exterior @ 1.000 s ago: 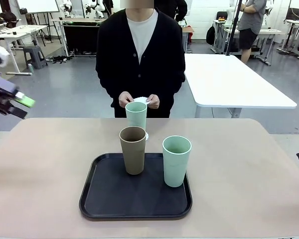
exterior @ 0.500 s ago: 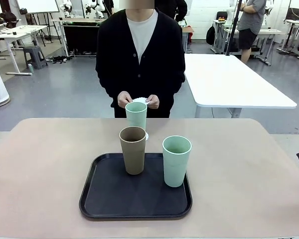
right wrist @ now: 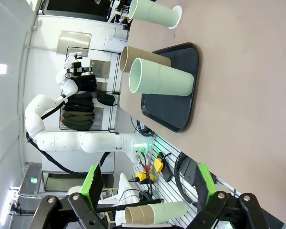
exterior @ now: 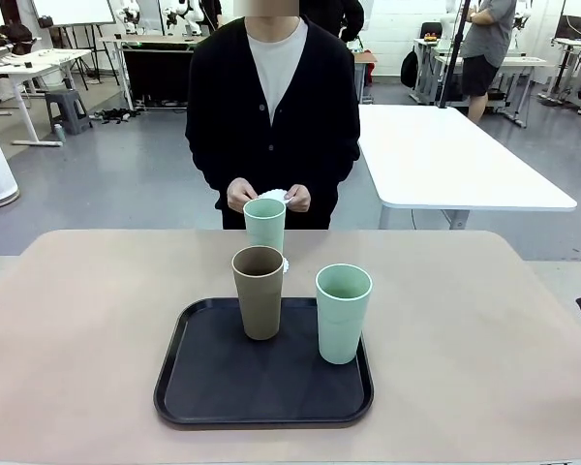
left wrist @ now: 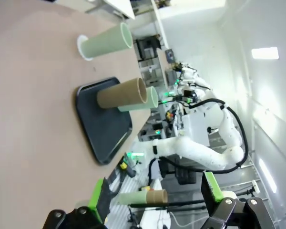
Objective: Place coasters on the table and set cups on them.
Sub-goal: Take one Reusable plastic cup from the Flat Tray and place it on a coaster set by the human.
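Beige matte worktop (exterior: pixel 97 320), rounded corners. Black tray (exterior: pixel 198 392) near its middle w/ brown cup (exterior: pixel 259 295) & mint cup (exterior: pixel 343 315) upright on it. 2nd mint cup (exterior: pixel 264 225) stands beyond the tray, on a white coaster (exterior: pixel 286 263) near the far edge. Person (exterior: pixel 271 116) behind; hands (exterior: pixel 243 193) hold more white coasters (exterior: pixel 274 195). Room: grey floor (exterior: pixel 126 184), white table (exterior: pixel 465 160) far right. Wide open & empty: left fingers (left wrist: pixel 96 194), right fingers (right wrist: pixel 92 180).
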